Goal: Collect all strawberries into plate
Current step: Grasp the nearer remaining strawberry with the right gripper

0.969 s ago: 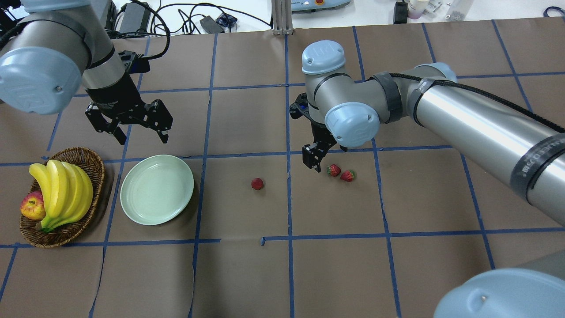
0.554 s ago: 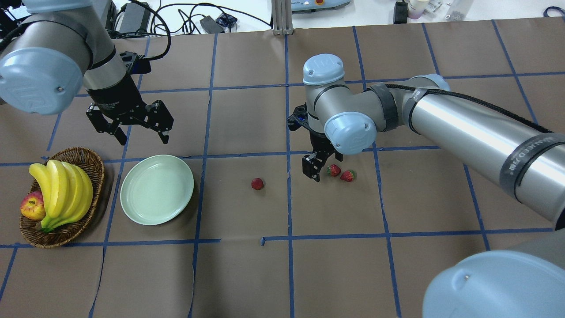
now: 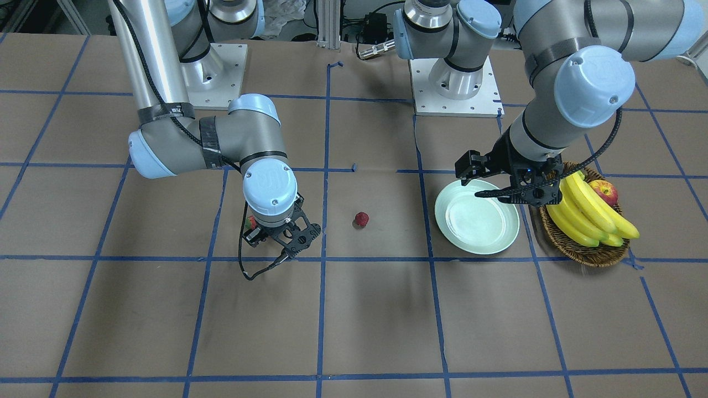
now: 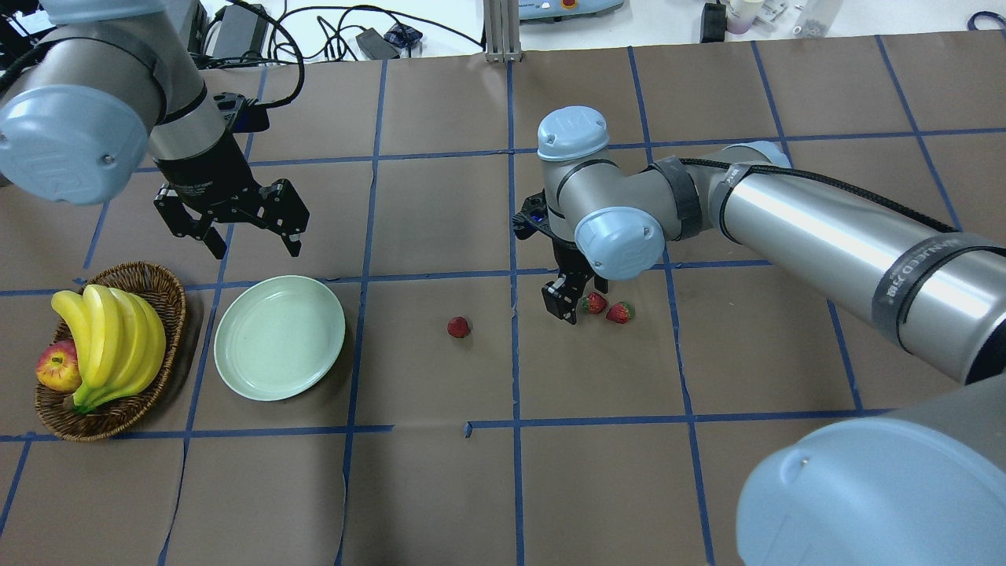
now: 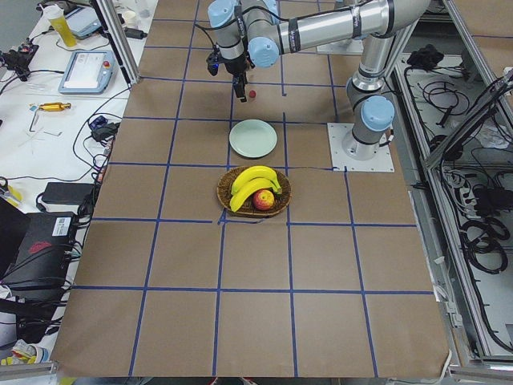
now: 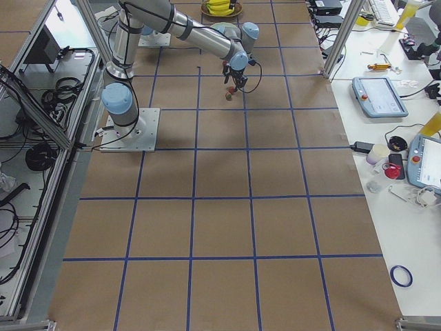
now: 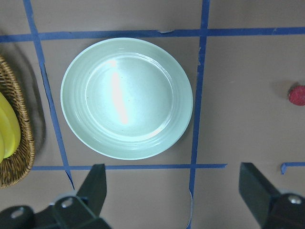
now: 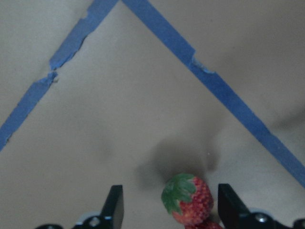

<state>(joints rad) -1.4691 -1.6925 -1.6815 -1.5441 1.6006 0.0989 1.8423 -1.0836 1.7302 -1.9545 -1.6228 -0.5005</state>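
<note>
Strawberry between parted right fingers, ungripped | left fingers wide, empty, near plate

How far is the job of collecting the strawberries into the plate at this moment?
Nothing is done yet: the plate is empty. In hand: the open right gripper straddles one strawberry, not yet closed. Left: that one, its neighbour and the lone strawberry are all outside the plate. The left gripper hangs open near the plate.
</note>
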